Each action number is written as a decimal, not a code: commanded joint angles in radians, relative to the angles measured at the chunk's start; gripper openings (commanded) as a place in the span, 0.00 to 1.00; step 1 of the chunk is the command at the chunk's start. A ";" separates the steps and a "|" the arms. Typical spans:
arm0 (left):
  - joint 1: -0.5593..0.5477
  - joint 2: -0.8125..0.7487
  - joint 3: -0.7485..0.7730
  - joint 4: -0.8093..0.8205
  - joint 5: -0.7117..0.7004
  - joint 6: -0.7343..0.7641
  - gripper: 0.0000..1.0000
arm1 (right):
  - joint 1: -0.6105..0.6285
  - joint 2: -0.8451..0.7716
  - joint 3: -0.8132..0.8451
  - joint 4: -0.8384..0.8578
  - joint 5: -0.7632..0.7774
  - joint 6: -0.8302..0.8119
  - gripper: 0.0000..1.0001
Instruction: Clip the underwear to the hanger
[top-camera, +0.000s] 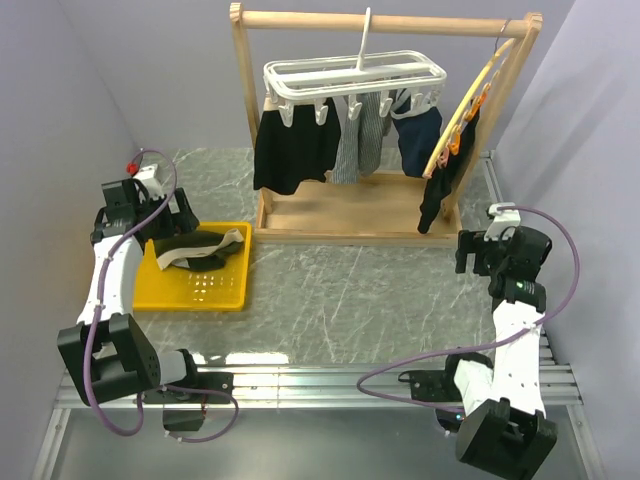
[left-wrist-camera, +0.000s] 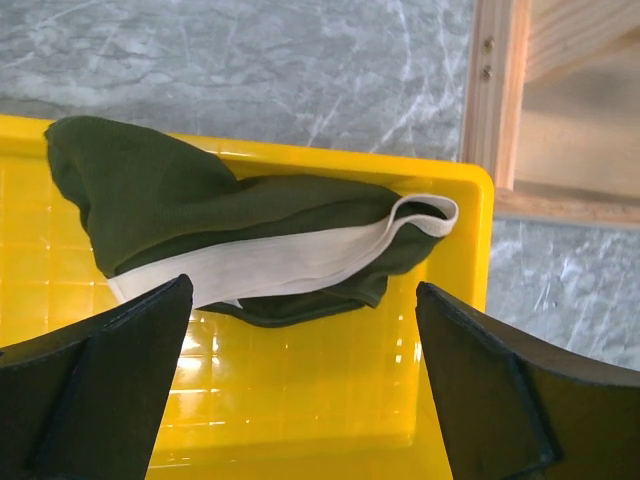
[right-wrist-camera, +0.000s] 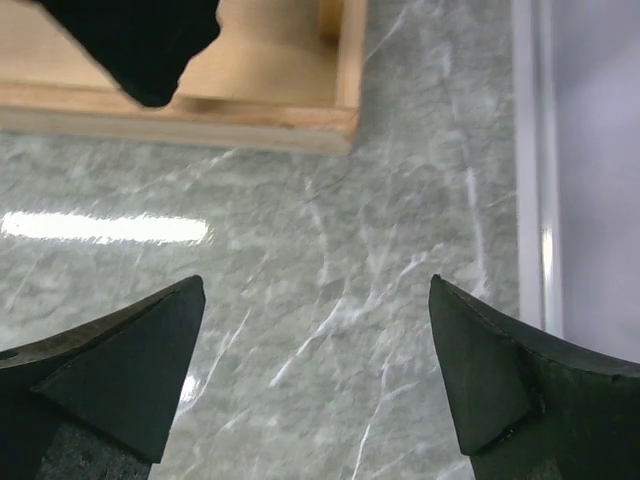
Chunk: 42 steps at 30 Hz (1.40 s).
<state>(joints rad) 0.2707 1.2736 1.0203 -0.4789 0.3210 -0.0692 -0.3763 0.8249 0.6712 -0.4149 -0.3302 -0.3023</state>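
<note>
The underwear (top-camera: 200, 248), dark olive-green with a wide beige waistband, lies crumpled in the yellow tray (top-camera: 215, 295) on the left of the table. In the left wrist view the underwear (left-wrist-camera: 200, 215) fills the far half of the tray (left-wrist-camera: 300, 400). My left gripper (left-wrist-camera: 303, 290) is open just short of its near edge, with nothing between the fingers. From above, the left gripper (top-camera: 183, 222) hovers at the tray's back left. The white grid hanger (top-camera: 355, 78) hangs by its hook from the rack's top bar. My right gripper (top-camera: 470, 250) (right-wrist-camera: 317, 285) stands open over bare marble.
The wooden rack (top-camera: 385, 20) stands at the back. A black garment (top-camera: 290, 150), a grey striped one (top-camera: 358, 140) and a navy one (top-camera: 418, 135) hang from the hanger's clips. A wooden hoop (top-camera: 465, 110) with orange clips holds another black piece (top-camera: 445, 180). The rack's base (right-wrist-camera: 200, 110) lies ahead of the right gripper.
</note>
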 joint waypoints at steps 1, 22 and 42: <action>0.001 -0.029 0.050 -0.033 0.068 0.081 0.99 | 0.030 0.002 0.044 -0.076 -0.020 -0.017 1.00; 0.165 0.129 0.164 -0.279 0.096 1.015 0.99 | 0.550 0.149 0.085 -0.085 0.166 -0.060 1.00; 0.163 0.291 -0.065 0.012 0.115 1.223 0.78 | 0.643 0.255 0.136 -0.062 0.115 -0.058 1.00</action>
<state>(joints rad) 0.4343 1.5558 0.9718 -0.5663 0.4187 1.1629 0.2565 1.0737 0.7536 -0.5087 -0.2050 -0.3576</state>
